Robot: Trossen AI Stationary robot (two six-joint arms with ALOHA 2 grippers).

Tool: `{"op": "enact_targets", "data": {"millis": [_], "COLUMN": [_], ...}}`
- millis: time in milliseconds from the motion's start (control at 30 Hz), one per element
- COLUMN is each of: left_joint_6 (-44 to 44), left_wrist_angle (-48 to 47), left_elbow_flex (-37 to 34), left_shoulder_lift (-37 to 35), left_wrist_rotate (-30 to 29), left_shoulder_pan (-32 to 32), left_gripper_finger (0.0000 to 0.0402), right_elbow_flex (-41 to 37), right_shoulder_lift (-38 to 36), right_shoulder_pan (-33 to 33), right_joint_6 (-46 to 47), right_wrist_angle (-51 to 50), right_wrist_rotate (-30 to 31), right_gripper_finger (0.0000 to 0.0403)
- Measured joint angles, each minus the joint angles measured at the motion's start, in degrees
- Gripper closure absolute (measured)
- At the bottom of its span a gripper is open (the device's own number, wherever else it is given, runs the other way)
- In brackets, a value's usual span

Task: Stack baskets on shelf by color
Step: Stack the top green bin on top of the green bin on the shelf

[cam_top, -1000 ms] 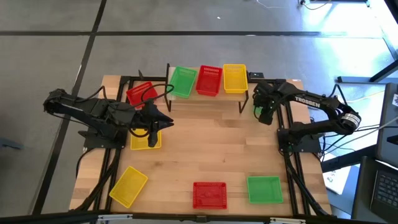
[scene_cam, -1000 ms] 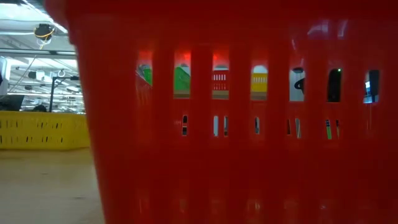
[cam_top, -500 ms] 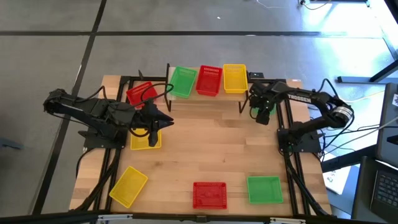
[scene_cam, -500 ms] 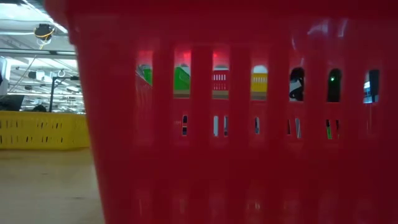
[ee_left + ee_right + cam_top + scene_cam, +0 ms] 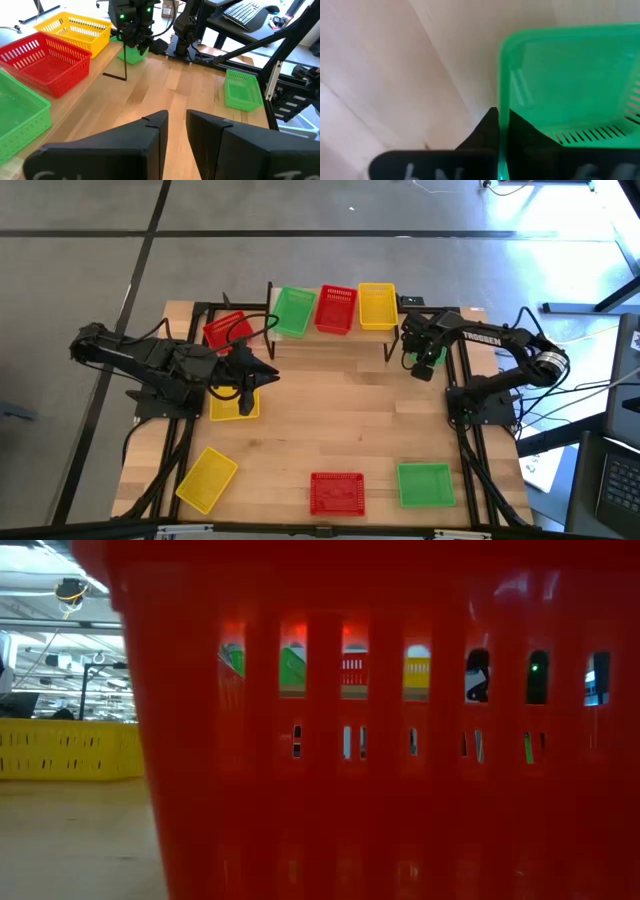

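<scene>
Where the light wooden counter (image 5: 340, 420) meets grey floor, the wooden-plank shelf (image 5: 330, 340) carries baskets; the right claw (image 5: 420, 363) pinches a green plastic mesh basket's (image 5: 570, 85) rim beside it, left claw (image 5: 262, 376) parted, empty.

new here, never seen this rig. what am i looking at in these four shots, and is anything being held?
Two robot arms work at a wooden table. The overhead shot shows everything. One camera sits at table height, but a red basket right in front blocks it. The other two ride on the arms' wrists.

A low shelf at the back carries a green, a red and a yellow basket. More baskets lie loose on the table.

The right end effector is shut on the rim of a green basket beside the shelf's right end. The left end effector is open and empty, above a yellow basket.
</scene>
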Motion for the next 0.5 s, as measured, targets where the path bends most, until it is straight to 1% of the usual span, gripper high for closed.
{"op": "enact_targets", "data": {"millis": [167,267,367,500], "left_joint_6": [0.0,0.0,0.15,0.17], "left_wrist_angle": [0.0,0.0,0.0,-0.01], "left_elbow_flex": [0.0,-0.01,0.0,-0.01], "left_shoulder_lift": [0.0,0.0,0.0,0.0], "left_wrist_rotate": [0.0,0.0,0.0,0.0], "left_shoulder_pan": [0.0,0.0,0.0,0.0], "left_gripper_finger": [0.0342,0.0342,0.0342,0.0342], "right_elbow_flex": [0.59,1.73,3.35,6.63], "right_shoulder_lift": [-4.32,-7.22,-10.09,-12.81], "right_shoulder_pan": [1.3,2.88,5.46,11.09], "right_joint_6": [3.33,6.83,10.75,17.13], "right_wrist_angle": [-5.58,-10.33,-15.04,-23.21], "right_wrist_rotate": [1.77,2.55,3.07,2.75], "right_gripper_finger": [0.0401,0.0401,0.0401,0.0402]}}
